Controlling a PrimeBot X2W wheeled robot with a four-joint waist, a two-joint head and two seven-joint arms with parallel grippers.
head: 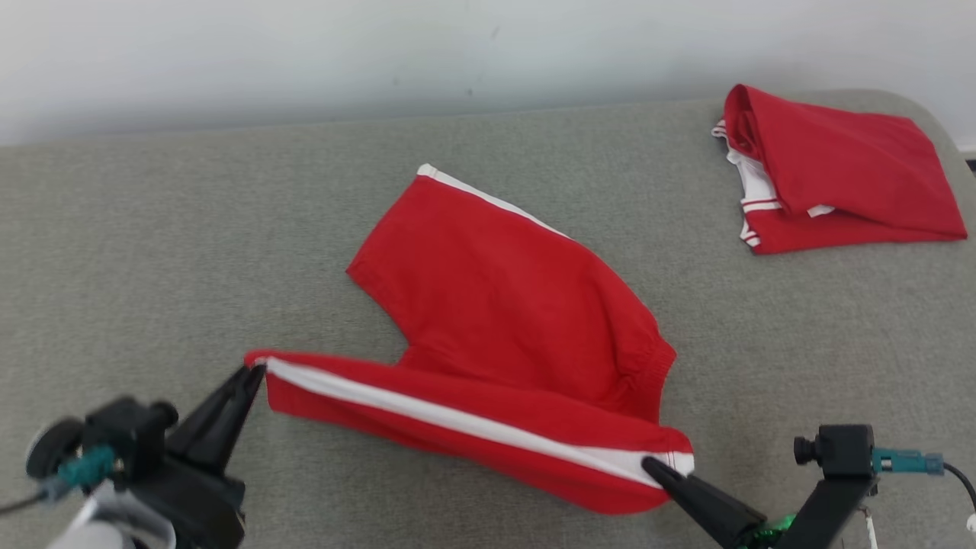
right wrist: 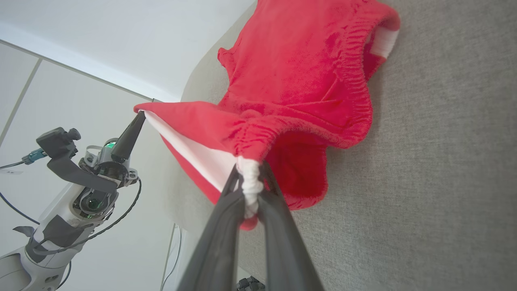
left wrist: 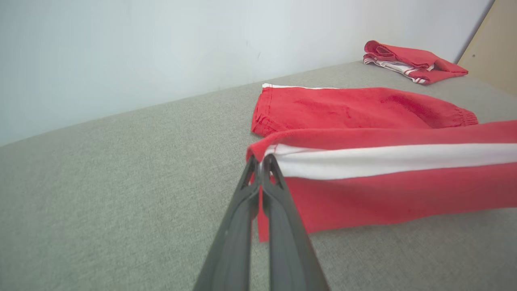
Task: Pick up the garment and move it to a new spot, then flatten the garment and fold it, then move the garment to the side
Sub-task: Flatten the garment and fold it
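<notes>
Red shorts (head: 503, 305) sit mid-desk toward the near edge, on the grey cloth-covered desk (head: 152, 267). The left gripper (head: 255, 372) has its fingers closed on the near leg's hem corner, right at the white stripe (head: 457, 415). The right gripper (head: 653, 463) has its fingers pinched on the stripe's waistband end; the bunched white elastic shows between them in the right wrist view.

The held leg is raised off the desk and stretched between the two grips. Its long axis runs along the near edge, hem to the left and waistband to the right. The other leg lies flat, its hem pointing left, somewhat toward the far edge.

Likely step: fold, near leg over flat leg. To do it well:
- carry both grips toward the far edge together
- hold the stripe taut so there is no sag
- match hem to hem and lower before releasing

A folded red garment (head: 831, 168) lies at the far right corner, well apart.
</notes>
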